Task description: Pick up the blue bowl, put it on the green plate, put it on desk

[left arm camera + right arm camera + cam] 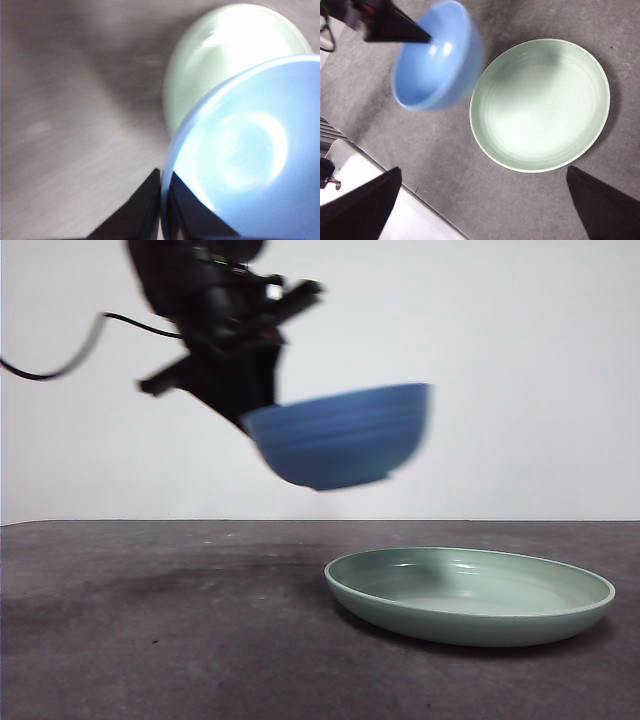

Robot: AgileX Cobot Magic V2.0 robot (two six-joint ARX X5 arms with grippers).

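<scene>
My left gripper (164,172) is shut on the rim of the blue bowl (245,160) and holds it in the air. In the front view the bowl (345,440) hangs tilted and blurred, above and a little left of the green plate (470,595), with the gripper (245,415) at its left rim. The plate lies empty on the dark grey desk (150,620). My right gripper (482,170) is open and empty, high above the plate (540,105). Its view also shows the bowl (437,65) beside the plate, with the left gripper's jaw inside its rim.
A white surface (360,175) borders the desk beside the right arm. A black cable (60,365) trails from the left arm at the left. A plain white wall stands behind the desk.
</scene>
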